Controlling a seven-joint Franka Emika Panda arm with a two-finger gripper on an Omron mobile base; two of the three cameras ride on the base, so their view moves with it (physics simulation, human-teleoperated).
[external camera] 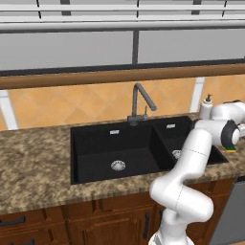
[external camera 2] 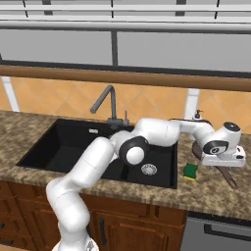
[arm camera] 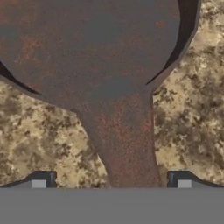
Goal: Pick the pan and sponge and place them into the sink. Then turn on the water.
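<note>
Where the speckled granite counter (external camera: 33,162) runs along the wall, the black double-basin sink (external camera: 86,143) is set into it, and serves here as the reference point. Each basin has a round silver drain, and both basins hold nothing else. The dark grey gooseneck faucet (external camera: 140,103) stands at the back rim of the sink, between the two basins; no stream falls from it. A white soap dispenser (external camera: 206,106) stands on the counter behind the sink's right end. Orange diagonal tiles cover the wall behind the sink, a wooden rail runs above them, and a window with grey panes and white blinds is higher up. Brown wooden cabinet doors sit under the counter below the sink.

The sponge (external camera 2: 190,171), yellow with a green layer, lies flat on the counter just beside the sink's right rim. The pan (arm camera: 87,48) rests on the counter further right of the sink, beyond the sponge, with its handle pointing toward the front edge of the counter.

The white arm reaches across the right basin. The gripper (arm camera: 111,183) hangs over the pan's handle, just where it meets the bowl. Its jaws stand wide apart, one fingertip on each side of the handle, with counter showing between each tip and the handle. Nothing is gripped.
</note>
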